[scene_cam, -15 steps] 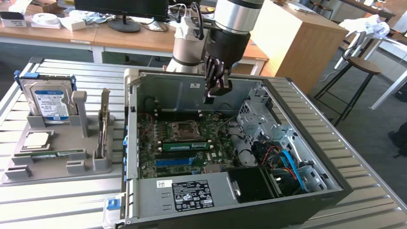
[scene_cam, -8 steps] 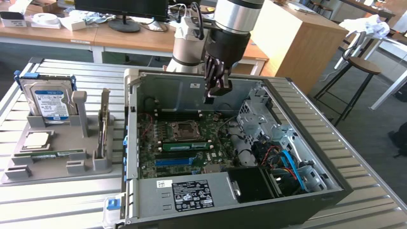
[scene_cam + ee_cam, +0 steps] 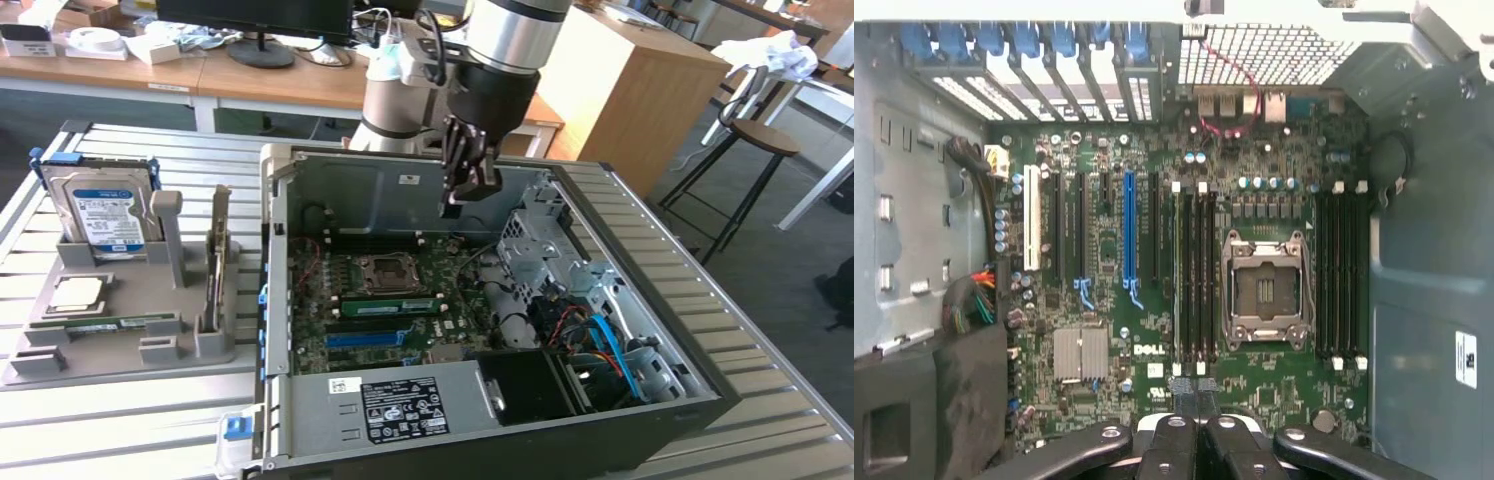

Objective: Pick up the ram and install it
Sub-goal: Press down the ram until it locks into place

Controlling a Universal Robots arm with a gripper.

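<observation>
Hangs upper centre over the motherboard [image 3: 310,340], gripper [image 3: 454,208] pressed together (nothing pinched); green ram [image 3: 387,304] on it mid-frame.

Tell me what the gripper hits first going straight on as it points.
The gripper would likely meet the end of the memory slots beside the CPU socket; depth is uncertain.

Exterior view looks obliquely down at the computer case [image 3: 360,190]; wrist view (closer) faces its motherboard [image 3: 1274,385].

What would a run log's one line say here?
fingers: shut, nothing seen held | position: above open computer case | ram: green stick on motherboard | other stick: on tray
</observation>
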